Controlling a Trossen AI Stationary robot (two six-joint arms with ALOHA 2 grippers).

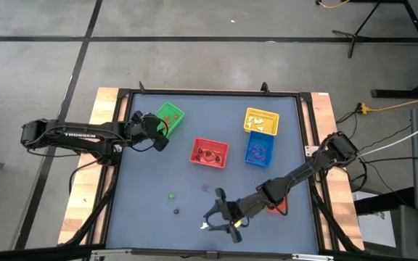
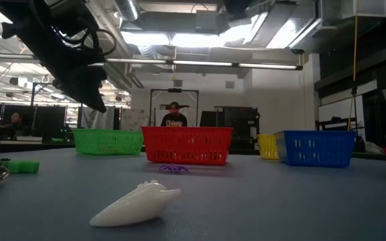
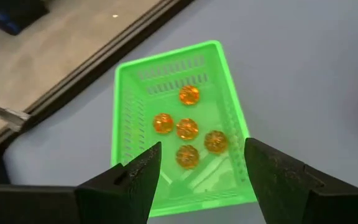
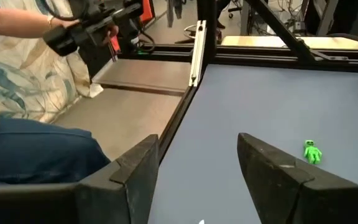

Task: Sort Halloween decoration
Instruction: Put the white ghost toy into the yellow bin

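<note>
Green basket (image 3: 174,118): slotted plastic, translucent, glossy. Orange trinkets (image 3: 187,129) inside: glossy, faceted plastic. Table (image 1: 151,188): smooth matt blue-grey surface, bare wood side rails, black metal frame. White trinket (image 2: 137,204): smooth, matt plastic. Left gripper (image 3: 201,177) fingers: matt black plastic.

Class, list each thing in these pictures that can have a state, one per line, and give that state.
left gripper: jaws open, above the green basket, holding nothing
right gripper: jaws open, holding nothing
green basket: upright, five orange trinkets inside
red basket: upright
white trinket: lying loose on the table
</note>
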